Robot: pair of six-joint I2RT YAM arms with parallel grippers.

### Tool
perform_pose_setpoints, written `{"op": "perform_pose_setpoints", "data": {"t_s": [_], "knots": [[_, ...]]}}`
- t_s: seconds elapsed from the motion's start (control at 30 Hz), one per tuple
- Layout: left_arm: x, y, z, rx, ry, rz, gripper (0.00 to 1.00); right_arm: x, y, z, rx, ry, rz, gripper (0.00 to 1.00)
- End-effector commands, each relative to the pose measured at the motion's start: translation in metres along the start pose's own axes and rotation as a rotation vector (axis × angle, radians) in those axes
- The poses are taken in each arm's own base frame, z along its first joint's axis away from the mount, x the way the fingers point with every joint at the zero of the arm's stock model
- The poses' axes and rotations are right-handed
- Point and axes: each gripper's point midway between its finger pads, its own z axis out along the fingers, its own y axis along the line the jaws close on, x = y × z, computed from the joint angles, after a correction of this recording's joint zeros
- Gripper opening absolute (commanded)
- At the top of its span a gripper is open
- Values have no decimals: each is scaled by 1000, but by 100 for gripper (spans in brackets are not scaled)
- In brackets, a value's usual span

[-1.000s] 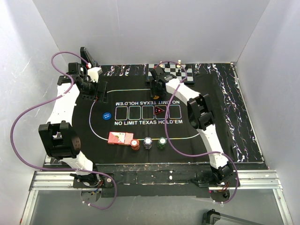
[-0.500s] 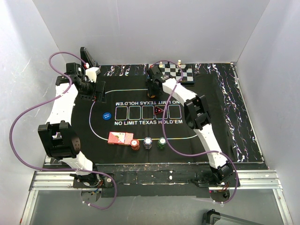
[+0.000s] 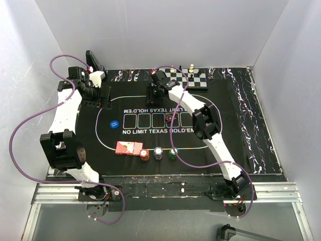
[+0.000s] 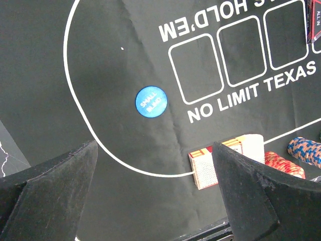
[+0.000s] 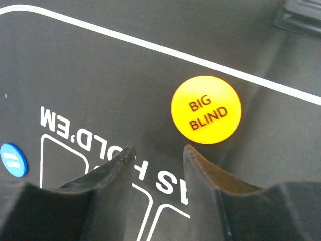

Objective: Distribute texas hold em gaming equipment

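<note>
The orange BIG BLIND button (image 5: 205, 109) lies flat on the mat just beyond my right gripper (image 5: 159, 149), which is open with nothing between its fingers. In the top view that gripper (image 3: 156, 96) hovers over the mat's far side. The blue small-blind chip (image 3: 114, 124) (image 4: 151, 102) lies left of the printed boxes. A red-backed card deck (image 3: 129, 148) (image 4: 205, 169) sits at the near edge beside three chip stacks (image 3: 158, 153). The dark red triangular marker (image 3: 170, 119) is partly hidden by the right arm. My left gripper (image 3: 102, 100) (image 4: 154, 150) is open and empty at the mat's far left.
A chessboard (image 3: 193, 78) with pieces stands at the back, right of the right gripper. The black mat (image 3: 150, 135) with white print covers the table middle. White walls close in three sides. Purple cables loop off both arms.
My right arm has swung left along the mat's far side, away from the chessboard, and its jaws have narrowed. The left arm has shifted slightly left.
</note>
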Motion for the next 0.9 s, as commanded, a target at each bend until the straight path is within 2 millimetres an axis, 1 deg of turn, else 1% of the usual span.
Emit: {"op": "perform_pose_setpoints", "data": {"t_s": [0.0,0.1,0.13,0.17,0.23,0.33,0.4,0.47,0.53,0.57,0.63,0.77,0.87], "knots": [[-12,5,-12,-25,-39,10,98,-22,27,-23,-99,-56,-35,58],[-12,4,-14,-23,-44,6,98,-18,17,-45,-46,-70,-85,73],[-12,5,-15,-24,-44,3,98,-20,15,-56,-27,-90,-103,77],[-14,3,-17,-22,-51,7,98,-15,9,-62,-9,-90,-111,80],[-12,2,-19,-20,-54,4,98,-10,2,-79,30,-106,-135,82],[-11,1,-23,-22,-62,0,98,-2,-16,-102,114,-137,-166,83],[-11,-1,-25,-21,-67,-2,98,9,-28,-106,152,-130,-172,83],[-11,-4,-28,-13,-74,-6,98,25,-38,-102,177,-96,-171,83],[-11,-7,-31,-9,-81,-5,98,37,-43,-96,197,-67,-180,82],[-11,-7,-32,-10,-81,-6,100,41,-45,-95,213,-56,-185,82],[-11,-9,-34,-7,-84,-8,100,48,-48,-89,244,-37,-209,81],[-12,-12,-39,-1,-90,-9,100,54,-53,-79,304,-15,-246,80],[-14,-12,-42,-4,-94,-10,100,56,-56,-77,322,-6,-247,77]]}}
